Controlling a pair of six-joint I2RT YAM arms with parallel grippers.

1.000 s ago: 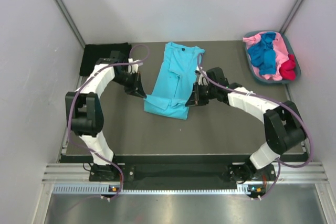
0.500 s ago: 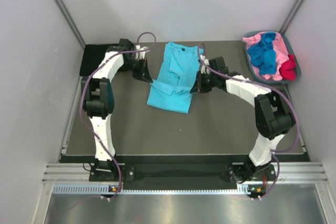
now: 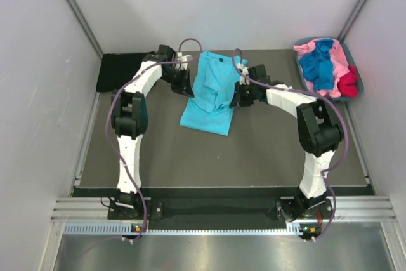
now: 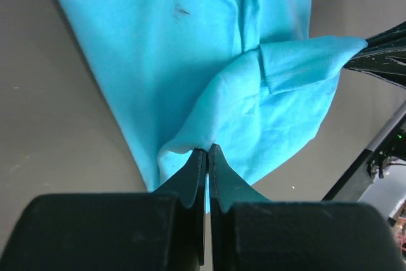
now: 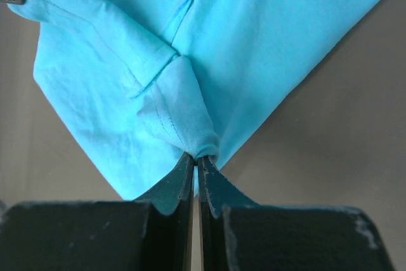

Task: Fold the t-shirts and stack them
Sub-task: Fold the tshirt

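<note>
A light turquoise t-shirt (image 3: pixel 212 90) lies lengthwise at the middle back of the dark table. My left gripper (image 3: pixel 188 88) is shut on its left edge, seen pinched in the left wrist view (image 4: pixel 208 150). My right gripper (image 3: pixel 235 98) is shut on its right edge, seen in the right wrist view (image 5: pixel 195 157). Both hold the lower part lifted and doubled over the upper part. A black t-shirt (image 3: pixel 120 71) lies folded at the back left. Pink (image 3: pixel 341 61), royal blue (image 3: pixel 317 66) and red (image 3: pixel 347 84) shirts lie piled in a tub.
The grey-blue plastic tub (image 3: pixel 303 84) stands at the back right corner. Grey walls close in the table on the left, back and right. The table's near edge (image 3: pixel 216 190) runs in front of the arm bases.
Both grippers moved toward the back of the table, carrying the turquoise shirt's lower edge up over its upper part; the shirt's visible length has shortened.
</note>
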